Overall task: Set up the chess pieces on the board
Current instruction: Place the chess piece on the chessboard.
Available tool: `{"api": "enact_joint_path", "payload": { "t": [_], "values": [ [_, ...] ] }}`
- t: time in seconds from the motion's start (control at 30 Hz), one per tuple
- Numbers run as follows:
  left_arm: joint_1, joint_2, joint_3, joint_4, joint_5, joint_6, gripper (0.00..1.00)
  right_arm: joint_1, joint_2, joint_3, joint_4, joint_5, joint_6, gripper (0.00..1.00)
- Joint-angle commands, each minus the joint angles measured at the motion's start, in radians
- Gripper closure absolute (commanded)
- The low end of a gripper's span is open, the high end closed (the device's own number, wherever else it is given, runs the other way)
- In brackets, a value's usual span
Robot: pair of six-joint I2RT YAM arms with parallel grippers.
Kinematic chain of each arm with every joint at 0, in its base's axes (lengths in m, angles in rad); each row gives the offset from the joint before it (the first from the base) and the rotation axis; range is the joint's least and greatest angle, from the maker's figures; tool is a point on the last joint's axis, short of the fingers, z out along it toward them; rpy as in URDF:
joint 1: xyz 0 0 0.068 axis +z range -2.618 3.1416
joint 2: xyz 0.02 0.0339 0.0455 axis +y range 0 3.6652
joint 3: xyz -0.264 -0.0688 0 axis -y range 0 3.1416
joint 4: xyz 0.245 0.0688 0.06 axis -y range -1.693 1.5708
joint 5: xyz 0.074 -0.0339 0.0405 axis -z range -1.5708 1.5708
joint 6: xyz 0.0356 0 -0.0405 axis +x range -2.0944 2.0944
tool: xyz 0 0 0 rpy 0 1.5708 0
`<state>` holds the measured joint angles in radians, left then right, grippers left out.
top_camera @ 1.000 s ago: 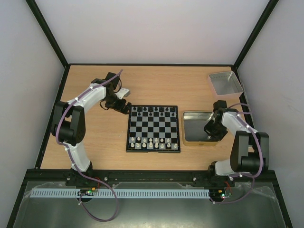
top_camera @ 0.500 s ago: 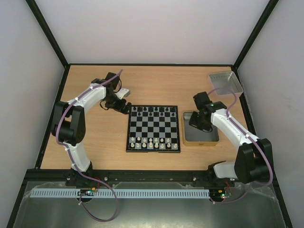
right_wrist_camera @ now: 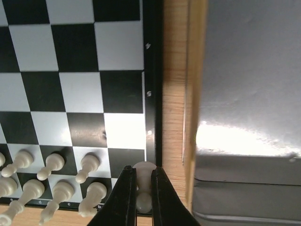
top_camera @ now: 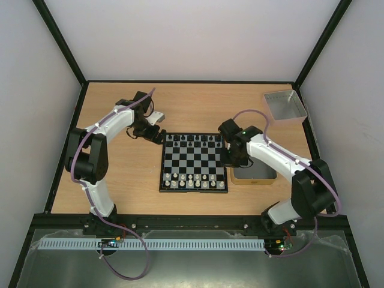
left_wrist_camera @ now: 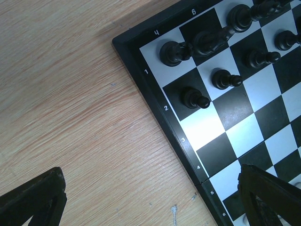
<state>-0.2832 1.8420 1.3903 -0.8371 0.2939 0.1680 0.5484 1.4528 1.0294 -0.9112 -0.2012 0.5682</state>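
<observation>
The board (top_camera: 192,190) lies mid-table with black pieces (top_camera: 192,138) along its far rows and cream-white pieces (top_camera: 191,180) along its near rows. My right gripper (top_camera: 230,161) hangs over the board's right edge. In the right wrist view this gripper (right_wrist_camera: 143,188) is shut on a cream-white piece (right_wrist_camera: 144,170) above the board's rim (right_wrist_camera: 152,94), beside several white pieces (right_wrist_camera: 52,163). My left gripper (top_camera: 157,133) hovers at the board's far-left corner. Its jaws stand open (left_wrist_camera: 150,207), with nothing between them, near black pieces (left_wrist_camera: 195,99).
A tan-rimmed grey tray (top_camera: 264,177) sits right of the board, partly under my right arm, its wall (right_wrist_camera: 197,70) close to the held piece. A clear grey bin (top_camera: 284,105) stands at the far right corner. Bare wood (left_wrist_camera: 70,94) lies left of the board.
My right arm has swung left from over the tray to the board's right edge, staying shut. The left arm has not moved.
</observation>
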Motion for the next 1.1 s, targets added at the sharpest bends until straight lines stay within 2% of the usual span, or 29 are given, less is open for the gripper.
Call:
{"api": "enact_joint_path", "payload": {
  "t": [0.0, 0.53, 1.07],
  "values": [
    [-0.007, 0.010, 0.021, -0.020, -0.007, 0.002, 0.01, 0.036, 0.026, -0.005, 0.000, 0.002, 0.000, 0.98],
    [-0.017, 0.021, 0.029, -0.023, -0.013, 0.003, 0.01, 0.105, 0.054, -0.124, 0.116, 0.052, 0.059, 0.98],
    [-0.026, 0.022, 0.028, -0.023, -0.015, 0.002, 0.01, 0.159, 0.111, -0.106, 0.149, 0.037, 0.095, 0.98]
  ]
}}
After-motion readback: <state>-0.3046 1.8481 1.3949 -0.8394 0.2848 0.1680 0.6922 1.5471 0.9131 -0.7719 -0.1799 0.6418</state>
